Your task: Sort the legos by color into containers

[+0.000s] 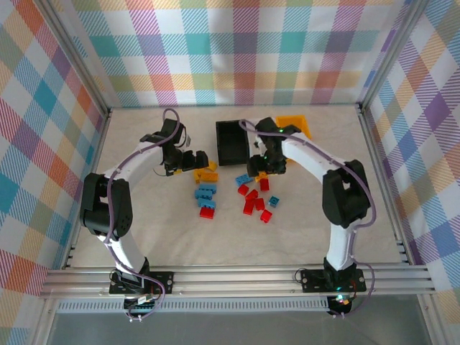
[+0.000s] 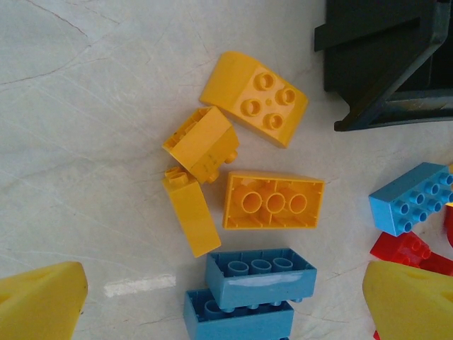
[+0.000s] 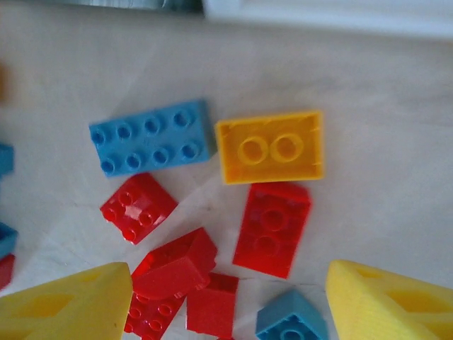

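The legos lie loose on the table in front of the containers. In the left wrist view, several yellow bricks (image 2: 274,202) sit ahead of two blue bricks (image 2: 260,278). My left gripper (image 2: 226,304) hangs open over these blue bricks, touching nothing. My right gripper (image 3: 230,304) is open above a cluster of red bricks (image 3: 173,265), with a red brick (image 3: 272,227), a yellow one (image 3: 270,146) and a blue plate (image 3: 152,137) further ahead. In the top view, the left gripper (image 1: 188,162) and right gripper (image 1: 262,169) hover near the black bin (image 1: 233,140) and the orange bin (image 1: 295,126).
A white bin edge (image 3: 325,14) runs along the top of the right wrist view. The black bin's corner (image 2: 386,57) is close to the left gripper's far right. Checked walls and a metal frame (image 1: 93,93) enclose the table.
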{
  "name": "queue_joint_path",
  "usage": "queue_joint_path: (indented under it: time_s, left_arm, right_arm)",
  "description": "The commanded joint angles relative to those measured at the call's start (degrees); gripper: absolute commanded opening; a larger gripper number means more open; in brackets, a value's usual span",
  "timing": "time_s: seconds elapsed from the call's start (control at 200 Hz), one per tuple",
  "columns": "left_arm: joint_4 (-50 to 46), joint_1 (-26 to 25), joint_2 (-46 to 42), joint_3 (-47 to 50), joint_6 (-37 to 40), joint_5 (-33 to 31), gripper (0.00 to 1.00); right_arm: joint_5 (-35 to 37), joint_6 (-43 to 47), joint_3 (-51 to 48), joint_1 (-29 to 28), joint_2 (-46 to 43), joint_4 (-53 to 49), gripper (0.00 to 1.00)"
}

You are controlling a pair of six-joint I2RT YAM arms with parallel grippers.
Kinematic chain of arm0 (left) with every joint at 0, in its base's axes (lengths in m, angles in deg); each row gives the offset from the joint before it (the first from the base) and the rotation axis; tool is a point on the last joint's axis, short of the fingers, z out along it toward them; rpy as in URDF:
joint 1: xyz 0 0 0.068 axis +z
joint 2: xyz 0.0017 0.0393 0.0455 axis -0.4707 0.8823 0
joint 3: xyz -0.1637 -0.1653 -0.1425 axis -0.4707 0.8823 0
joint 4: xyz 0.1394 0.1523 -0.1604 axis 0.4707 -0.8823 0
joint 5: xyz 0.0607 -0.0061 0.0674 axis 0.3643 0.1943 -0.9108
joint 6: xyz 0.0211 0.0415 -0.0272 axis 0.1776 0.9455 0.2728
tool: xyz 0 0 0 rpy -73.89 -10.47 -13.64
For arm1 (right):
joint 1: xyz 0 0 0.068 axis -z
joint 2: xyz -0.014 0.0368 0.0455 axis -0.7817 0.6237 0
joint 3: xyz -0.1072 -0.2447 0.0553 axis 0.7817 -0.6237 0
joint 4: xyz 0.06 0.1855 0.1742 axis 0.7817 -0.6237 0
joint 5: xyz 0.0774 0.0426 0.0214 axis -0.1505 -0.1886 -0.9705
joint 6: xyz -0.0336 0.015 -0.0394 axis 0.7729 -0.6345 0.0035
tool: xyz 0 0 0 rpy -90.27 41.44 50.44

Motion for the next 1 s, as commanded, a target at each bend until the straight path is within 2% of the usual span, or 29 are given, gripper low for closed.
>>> queue_joint_path:
  time_s: [0.0,0.32,0.605,0.83,0.995]
  left_arm:
    - [-1.7,-0.6,-0.3,-1.6,0.7,1.7,1.00]
    - [-2.1,-0.6,-1.4,-0.5,0.9,0.9,1.00]
    - [-2.1,-0.6,-0.6,-0.5,0.7,0.9,1.00]
    - [-2.3,-0.6,-0.1,-0.5,0.5,0.8,1.00]
    - [-2.5,-0.6,-0.2,-0.4,0.5,0.6,1.00]
  right_arm:
    - [0.2,3.5,0.8,-0.4,3.2,-0.9,0.75]
    - [6.8,5.8,4.0,-0.6,7.8,-2.0,0.76]
    - [6.5,6.1,5.1,-0.1,10.4,0.0,0.73]
    - [6.7,6.5,7.3,0.4,12.7,1.2,0.68]
    - [7.0,6.4,8.1,0.4,13.4,1.4,0.59]
